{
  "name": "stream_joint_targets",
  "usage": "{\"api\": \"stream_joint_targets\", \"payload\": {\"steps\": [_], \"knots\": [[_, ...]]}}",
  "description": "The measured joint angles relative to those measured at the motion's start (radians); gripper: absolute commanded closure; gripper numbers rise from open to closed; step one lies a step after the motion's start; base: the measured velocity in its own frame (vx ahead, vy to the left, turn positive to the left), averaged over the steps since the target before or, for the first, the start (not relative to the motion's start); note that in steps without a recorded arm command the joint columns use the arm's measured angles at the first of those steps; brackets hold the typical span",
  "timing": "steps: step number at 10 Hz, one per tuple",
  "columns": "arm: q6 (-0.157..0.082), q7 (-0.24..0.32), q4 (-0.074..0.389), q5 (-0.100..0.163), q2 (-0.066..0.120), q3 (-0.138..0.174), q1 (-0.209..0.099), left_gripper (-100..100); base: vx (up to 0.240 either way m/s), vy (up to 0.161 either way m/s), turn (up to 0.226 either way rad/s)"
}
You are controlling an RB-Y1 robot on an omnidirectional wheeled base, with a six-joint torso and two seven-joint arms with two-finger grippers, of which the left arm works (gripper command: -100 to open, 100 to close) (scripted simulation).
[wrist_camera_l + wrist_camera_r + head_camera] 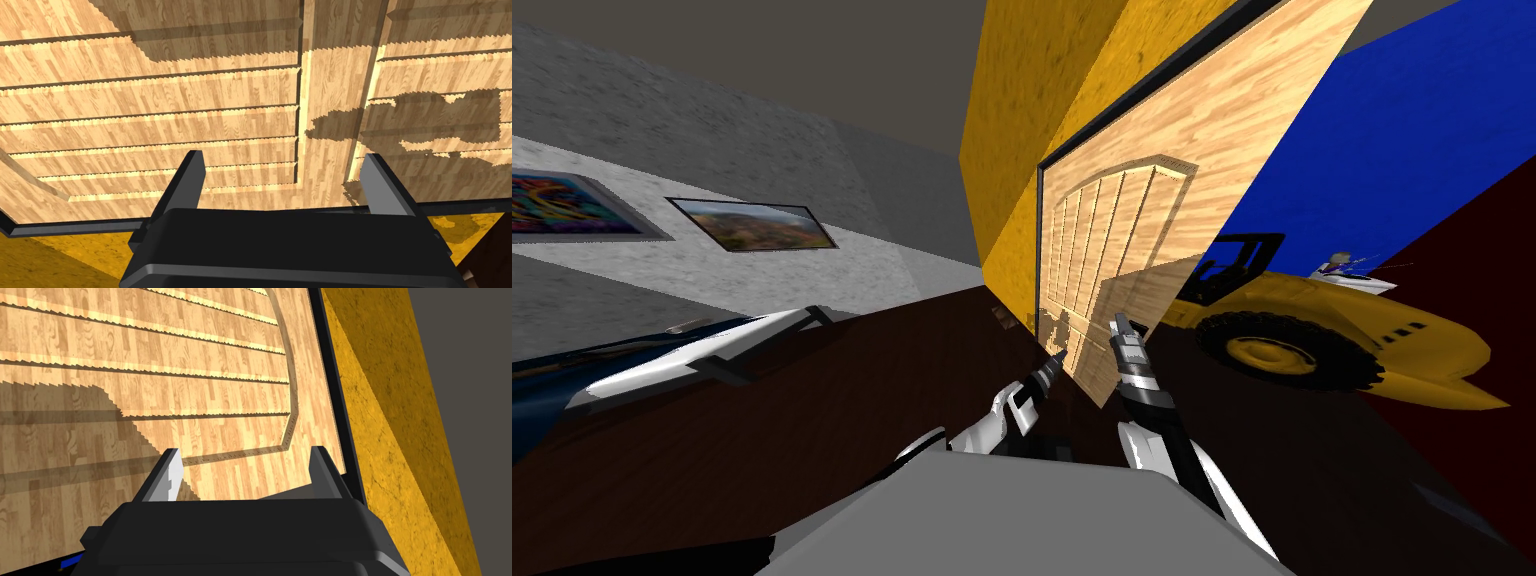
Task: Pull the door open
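Observation:
A light wooden door (1152, 230) with a raised arched panel stands in a dark frame (1039, 240) set in a yellow wall (1012, 130). It looks swung out toward me, its lower corner near my hands. My left gripper (1055, 362) is open just in front of the door's lower part. In the left wrist view the left gripper (282, 157) faces the panel slats (150, 115) with nothing between its fingers. My right gripper (1120, 325) is open close to the door face. Seen from its own wrist, the right gripper (245, 450) is near the panel's corner and the frame (335, 403).
Past the door's right edge are a blue wall (1392, 140) and a yellow wheeled loader (1312, 340) on the dark floor. A grey wall on the left carries two pictures (752, 225). A low blue and white object with a long pointed part lies at my left.

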Motion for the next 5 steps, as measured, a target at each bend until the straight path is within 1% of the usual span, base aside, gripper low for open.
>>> {"api": "stream_joint_targets", "payload": {"steps": [1,2,3,4,5], "knots": [[-0.002,0.001,-0.002,-0.001,-0.007,-0.001,0.002,-100,0.073,-0.205,-0.002],[-0.005,0.001,0.001,-0.001,-0.015,-0.002,0.001,-100,0.065,-0.12,-0.216],[-0.008,0.003,0.002,-0.002,-0.022,-0.003,0.0,-100,0.006,-0.049,-0.147],[-0.007,0.005,-0.002,-0.001,-0.025,-0.003,-0.001,-100,-0.005,-0.014,-0.036],[-0.007,0.006,-0.003,-0.002,-0.026,-0.004,0.0,-100,-0.006,0.008,0.025]]}}
